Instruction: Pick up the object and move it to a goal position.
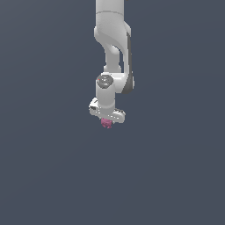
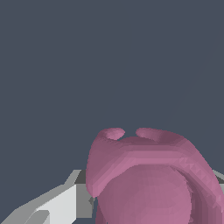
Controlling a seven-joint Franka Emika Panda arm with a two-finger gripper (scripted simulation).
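Note:
The object is a small magenta-pink lumpy item, seen just below my white gripper in the exterior view. Only its lower part shows there; the rest is hidden by the hand. In the wrist view the object fills the near field, rounded with two small lobes on its far edge. It sits between my fingers: one finger presses its side, and a sliver of the other finger shows at the frame's edge. The gripper is shut on the object.
A plain dark grey-blue surface fills both views. The white arm comes down from the top of the exterior view. No other objects or markers show.

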